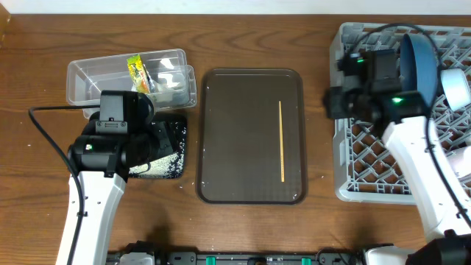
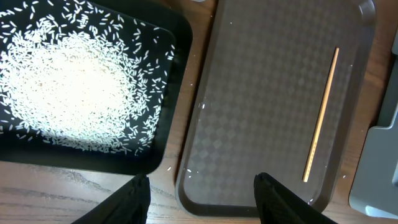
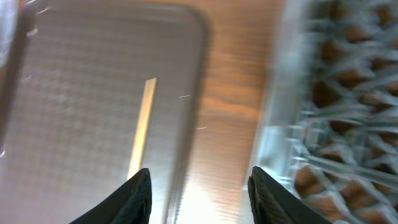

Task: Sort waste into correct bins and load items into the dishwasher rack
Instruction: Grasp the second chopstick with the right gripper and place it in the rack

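One chopstick [image 1: 281, 141] lies lengthwise on the brown serving tray [image 1: 221, 147]. Rice grains [image 2: 68, 81] fill the black tray [image 2: 171, 87]. Yellow-green wrapper [image 1: 137, 73], print illegible, sits in the clear tub [image 1: 81, 73]. Blue plate [image 1: 419, 62] stands in the rack [image 1: 368, 184]. Left gripper [image 2: 202, 199] and right gripper [image 3: 199, 199] are both spread, empty

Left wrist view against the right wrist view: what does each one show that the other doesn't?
Only the left wrist: the black tray with the rice grains spread in it. Only the right wrist: the lattice of the rack, blurred, along the right side. Both: the brown tray with one chopstick lying on it. The left gripper and right gripper are each open, holding nothing.
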You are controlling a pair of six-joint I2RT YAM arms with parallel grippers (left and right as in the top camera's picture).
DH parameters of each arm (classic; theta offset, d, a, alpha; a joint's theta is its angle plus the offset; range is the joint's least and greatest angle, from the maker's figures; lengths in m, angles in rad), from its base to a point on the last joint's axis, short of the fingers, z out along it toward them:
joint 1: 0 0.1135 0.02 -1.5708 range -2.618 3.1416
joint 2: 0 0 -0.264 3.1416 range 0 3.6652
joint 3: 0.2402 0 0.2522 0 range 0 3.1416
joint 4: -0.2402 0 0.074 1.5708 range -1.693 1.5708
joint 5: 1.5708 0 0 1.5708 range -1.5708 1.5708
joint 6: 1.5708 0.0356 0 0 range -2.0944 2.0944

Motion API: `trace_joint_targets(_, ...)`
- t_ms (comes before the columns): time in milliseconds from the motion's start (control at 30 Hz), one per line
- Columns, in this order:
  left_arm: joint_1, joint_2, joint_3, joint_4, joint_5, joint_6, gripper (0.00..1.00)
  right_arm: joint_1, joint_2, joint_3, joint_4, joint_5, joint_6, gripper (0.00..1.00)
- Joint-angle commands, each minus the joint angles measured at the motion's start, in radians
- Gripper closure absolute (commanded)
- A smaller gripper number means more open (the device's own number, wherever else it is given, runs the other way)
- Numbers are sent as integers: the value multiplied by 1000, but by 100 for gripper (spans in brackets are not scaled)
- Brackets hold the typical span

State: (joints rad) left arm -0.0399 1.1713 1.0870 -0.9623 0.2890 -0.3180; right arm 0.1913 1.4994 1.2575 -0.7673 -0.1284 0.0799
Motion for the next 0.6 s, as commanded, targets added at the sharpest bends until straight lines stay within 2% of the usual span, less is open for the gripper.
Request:
trace_joint_targets(0, 5, 3, 5, -2, 1, -2, 43, 90, 35, -12, -3, -10, 47, 49)
trace_joint_targets(333, 5, 3, 5, -2, 1, -2, 43, 242, 246, -29, -5, 38, 194, 51)
trace_joint_targets(567, 5, 3, 5, -2, 1, -2, 43, 309, 409, -29, 8, 39, 205, 54)
